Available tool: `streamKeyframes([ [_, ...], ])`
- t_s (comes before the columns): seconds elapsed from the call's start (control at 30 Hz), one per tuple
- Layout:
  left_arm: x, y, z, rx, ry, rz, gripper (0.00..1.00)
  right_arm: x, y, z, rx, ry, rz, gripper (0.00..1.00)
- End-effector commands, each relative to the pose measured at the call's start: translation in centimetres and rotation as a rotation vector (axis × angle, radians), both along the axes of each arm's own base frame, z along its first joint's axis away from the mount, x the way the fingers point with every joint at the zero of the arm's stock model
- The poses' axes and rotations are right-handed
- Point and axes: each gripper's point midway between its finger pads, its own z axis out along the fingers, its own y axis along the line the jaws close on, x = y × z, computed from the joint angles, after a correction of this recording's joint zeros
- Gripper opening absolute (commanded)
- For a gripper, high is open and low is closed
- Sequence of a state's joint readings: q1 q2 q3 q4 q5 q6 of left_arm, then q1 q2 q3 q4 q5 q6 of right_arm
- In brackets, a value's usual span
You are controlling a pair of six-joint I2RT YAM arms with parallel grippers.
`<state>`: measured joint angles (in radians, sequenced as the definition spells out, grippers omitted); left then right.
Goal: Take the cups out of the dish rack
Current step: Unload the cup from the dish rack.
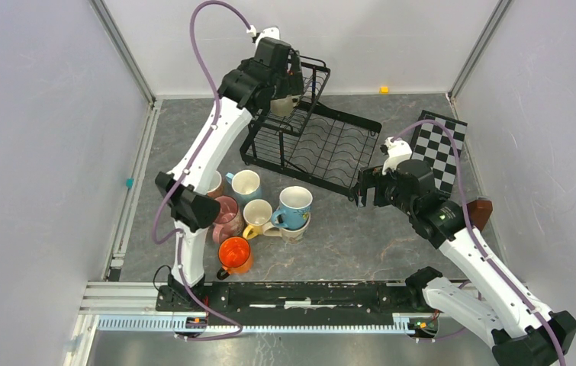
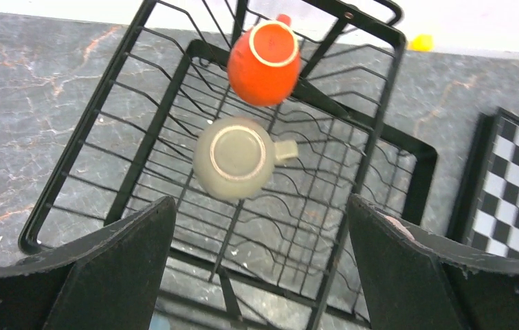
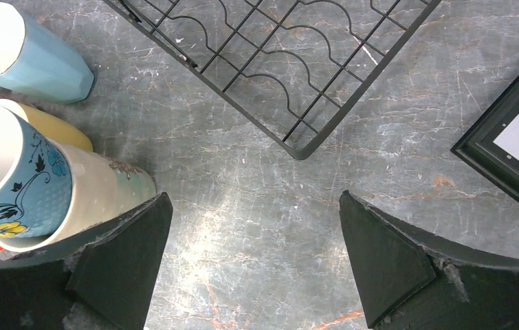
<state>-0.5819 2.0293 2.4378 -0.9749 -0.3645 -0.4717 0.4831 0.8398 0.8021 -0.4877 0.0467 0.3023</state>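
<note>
The grey marbled bench (image 1: 345, 252) carries the black wire dish rack (image 1: 323, 145) toward its far side, with a checkered board (image 1: 441, 149) just to its right. A cluster of cups (image 1: 258, 213) stands on the bench near my left arm. In the rack's raised basket, a beige cup (image 2: 234, 157) and an orange cup (image 2: 264, 62) sit bottom-up. My left pincer (image 2: 260, 206) hangs above them, spread wide and empty. My right pincer (image 3: 253, 203), just as wide and empty, hovers over the bench by the rack's near corner.

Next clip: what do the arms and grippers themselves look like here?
Both the left arm and the right arm have white links with black joints, each with a purple cable running along it. The fingers are black and wedge-shaped, with scuffed, pale edges.
</note>
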Motion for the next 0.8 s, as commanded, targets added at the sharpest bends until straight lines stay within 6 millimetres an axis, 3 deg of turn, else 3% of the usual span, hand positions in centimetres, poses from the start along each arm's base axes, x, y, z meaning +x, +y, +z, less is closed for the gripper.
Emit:
streamKeyframes([
  [0.0, 3.0, 1.1, 1.7, -0.024, -0.114, 0.158, 1.0, 0.1, 0.7, 1.6, 0.047, -0.032, 0.02, 0.98],
  [0.37, 6.4, 0.0, -2.2, -0.02, -0.113, 0.252, 1.0, -0.4, 0.6, 0.8, 0.039, -0.02, 0.034, 0.98],
  [0.6, 6.9, -0.2, -4.1, -0.005, -0.106, 0.315, 1.0, -0.6, 0.5, -0.1, 0.036, -0.007, 0.032, 0.98],
  [0.77, 7.0, -0.5, -5.2, -0.016, -0.093, 0.337, 0.94, -0.7, 0.5, -0.8, 0.037, 0.002, 0.029, 0.98],
])
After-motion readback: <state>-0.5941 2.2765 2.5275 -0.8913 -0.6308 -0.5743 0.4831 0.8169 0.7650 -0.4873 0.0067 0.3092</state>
